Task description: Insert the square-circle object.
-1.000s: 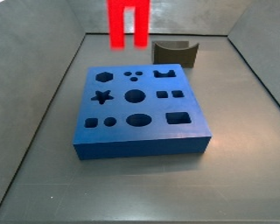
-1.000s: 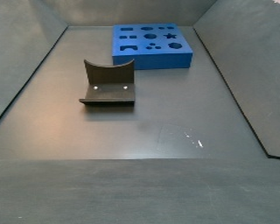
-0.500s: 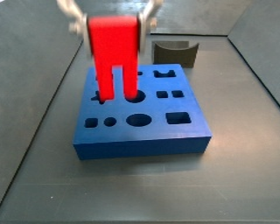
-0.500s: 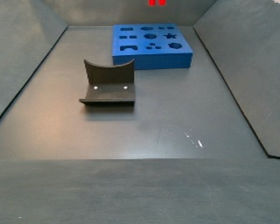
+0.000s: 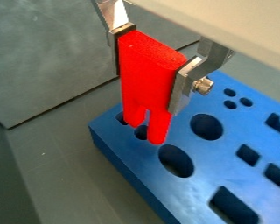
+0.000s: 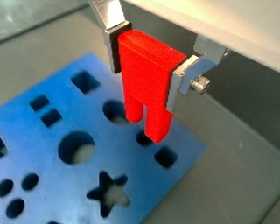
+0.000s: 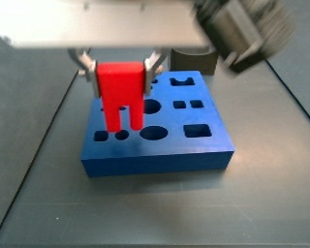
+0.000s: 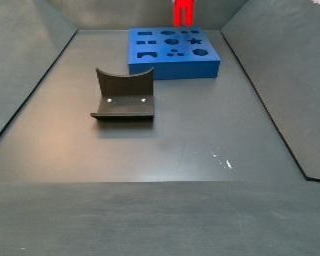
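Jaws clamp the red two-pronged piece (image 5: 149,83); the gripper (image 6: 149,66) hangs over the blue slab (image 6: 60,144), prongs just above its holes.

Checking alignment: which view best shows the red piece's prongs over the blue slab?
A wrist view: the red piece, held in the pincer, shows both prong tips over the blue slab. One side view shows it small, less distinct.

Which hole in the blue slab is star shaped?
The star hole in the blue slab, seen in a wrist view; its neighbours are round or square. The pincer, over the slab, holds the red two-pronged piece.
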Controlling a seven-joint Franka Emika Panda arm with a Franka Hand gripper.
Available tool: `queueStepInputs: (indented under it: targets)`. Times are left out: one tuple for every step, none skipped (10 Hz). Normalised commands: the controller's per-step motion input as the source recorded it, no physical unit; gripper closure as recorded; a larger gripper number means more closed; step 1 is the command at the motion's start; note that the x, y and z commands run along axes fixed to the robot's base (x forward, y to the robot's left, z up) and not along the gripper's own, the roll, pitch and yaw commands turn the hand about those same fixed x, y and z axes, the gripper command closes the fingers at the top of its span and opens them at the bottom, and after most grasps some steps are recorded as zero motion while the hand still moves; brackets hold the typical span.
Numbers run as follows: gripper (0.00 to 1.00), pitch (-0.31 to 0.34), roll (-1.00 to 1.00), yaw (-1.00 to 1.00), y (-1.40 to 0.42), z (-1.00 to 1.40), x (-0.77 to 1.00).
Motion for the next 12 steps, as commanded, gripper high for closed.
queueStepInputs:
  targets:
    - [1.0,0.05,0.0,-0.36,0.11,-0.22,-0.14]
    - [1.0,0.084,0.01,-0.17,0.01,-0.06,-0.07]
    - [1.0,0.036,0.0,-0.02,0.0,0.0,0.0]
    - [1.0,0.0,-0.02,0.0,-0.07,-0.07,0.0]
    - [1.0,-0.11,-0.01,0.07,0.0,-0.25,-0.2]
    - [1.0,-0.146,0.0,0.0,0.01,-0.39,-0.45]
    - [1.0,-0.134,0.0,0.0,0.0,-0.32,-0.43]
    - [1.0,-0.156,0.0,0.0,-0.01,-0.3,-0.4]
    - [1.0,-0.156,-0.05,0.0,-0.07,-0.38,-0.27]
    - [1.0,-0.1,-0.19,0.0,0.0,-0.74,0.0]
    - [1.0,-0.077,-0.12,0.0,0.04,-0.91,0.17]
    - [1.0,-0.031,0.0,-0.12,0.12,-1.0,0.07]
